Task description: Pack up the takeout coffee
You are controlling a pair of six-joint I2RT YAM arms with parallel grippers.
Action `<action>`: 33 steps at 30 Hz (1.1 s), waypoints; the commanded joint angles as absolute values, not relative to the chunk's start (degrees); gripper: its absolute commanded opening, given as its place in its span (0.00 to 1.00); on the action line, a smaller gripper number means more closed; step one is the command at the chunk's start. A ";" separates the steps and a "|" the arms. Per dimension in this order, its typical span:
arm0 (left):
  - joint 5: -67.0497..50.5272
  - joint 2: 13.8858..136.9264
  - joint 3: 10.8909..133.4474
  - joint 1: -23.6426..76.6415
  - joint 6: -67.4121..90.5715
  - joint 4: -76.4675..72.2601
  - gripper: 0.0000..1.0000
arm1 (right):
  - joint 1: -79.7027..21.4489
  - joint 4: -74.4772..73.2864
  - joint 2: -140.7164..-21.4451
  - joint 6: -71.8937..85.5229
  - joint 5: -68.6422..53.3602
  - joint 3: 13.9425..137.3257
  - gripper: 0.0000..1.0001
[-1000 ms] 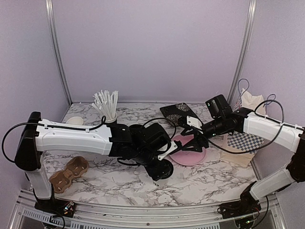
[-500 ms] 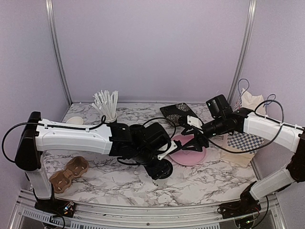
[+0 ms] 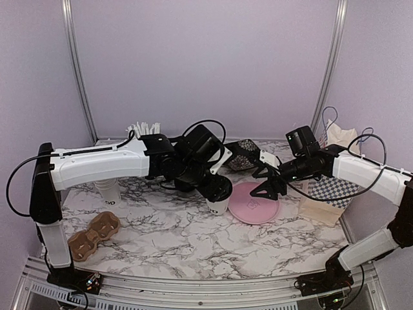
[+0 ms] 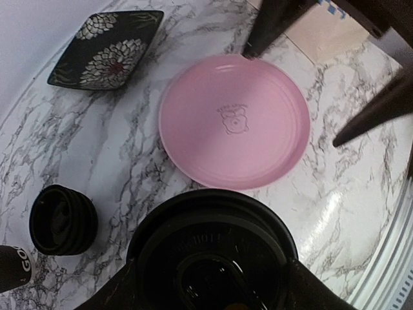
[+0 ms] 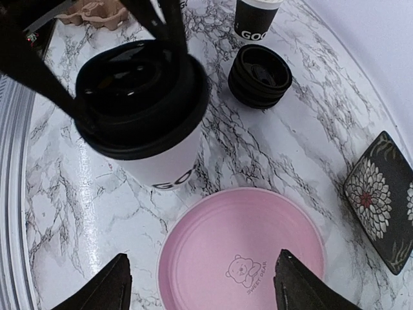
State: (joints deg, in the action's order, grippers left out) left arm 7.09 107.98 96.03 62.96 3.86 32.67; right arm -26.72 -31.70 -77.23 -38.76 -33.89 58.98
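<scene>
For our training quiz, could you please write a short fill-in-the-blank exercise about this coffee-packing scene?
1. The left gripper grips a coffee cup that wears a ___ lid.
2. The plate beside the cup is ___.
3. The right gripper hovers over the plate with its jaws ___.
Missing words: black; pink; open.

You are operating in a robotics test cell. Findings: plain lilac wall panels (image 3: 206,64) framed by aluminium uprights (image 3: 76,71). A marble-print worktop (image 3: 161,239) is edged by a metal rail (image 3: 193,287), with the left arm's base (image 3: 61,268) and the right arm's base (image 3: 322,281) fixed there. A checkered paper bag (image 3: 330,192) stands at the right. Takeout ware, such as the pulp cup carrier (image 3: 93,236), lies on that worktop.
</scene>
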 commanded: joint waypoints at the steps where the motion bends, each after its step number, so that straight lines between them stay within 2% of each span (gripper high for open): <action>1: 10.42 112.60 102.22 59.00 2.94 33.42 0.58 | -26.19 -30.48 -76.16 -37.36 -33.40 60.38 0.73; 8: 11.67 119.84 110.94 53.35 3.37 33.53 0.58 | -26.19 -30.41 -76.38 -37.38 -33.06 60.30 0.74; 16: 12.51 127.12 119.24 51.91 2.72 33.35 0.58 | -26.19 -30.41 -76.71 -37.37 -32.61 60.16 0.74; 29: 12.15 134.62 126.87 50.11 3.07 33.31 0.59 | -26.13 -30.49 -77.25 -37.32 -32.61 60.12 0.74; 33: 12.21 135.75 127.67 50.01 3.29 33.35 0.62 | -26.17 -30.50 -77.43 -37.28 -32.74 60.12 0.74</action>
State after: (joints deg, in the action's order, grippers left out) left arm 11.66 134.30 125.32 50.37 3.42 32.86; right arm -26.70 -31.62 -77.23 -37.93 -32.86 58.98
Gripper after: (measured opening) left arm 0.727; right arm 0.735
